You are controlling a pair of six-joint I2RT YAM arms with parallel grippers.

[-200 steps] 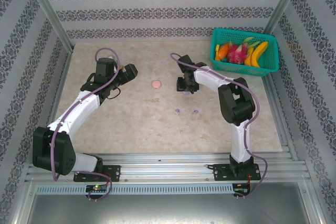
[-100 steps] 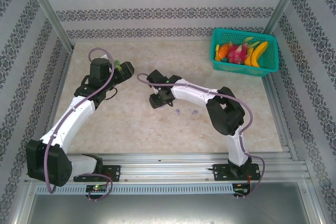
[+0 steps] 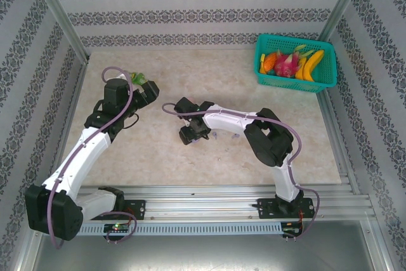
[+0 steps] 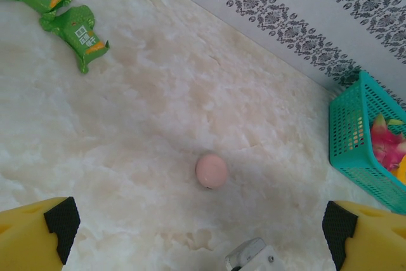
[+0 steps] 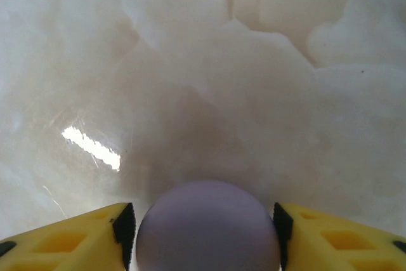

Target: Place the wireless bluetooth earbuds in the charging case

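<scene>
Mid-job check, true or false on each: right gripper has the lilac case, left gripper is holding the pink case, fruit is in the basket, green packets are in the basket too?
1. A lilac case sits between the fingers of the right gripper. True; whether it is actually clamped cannot be told.
2. The left gripper is holding the pink case. False: it is open and the pink case lies on the table, apart from it.
3. The basket has fruit in it. True.
4. The green packets are in the basket. False: they lie on the table, far from it.
</scene>
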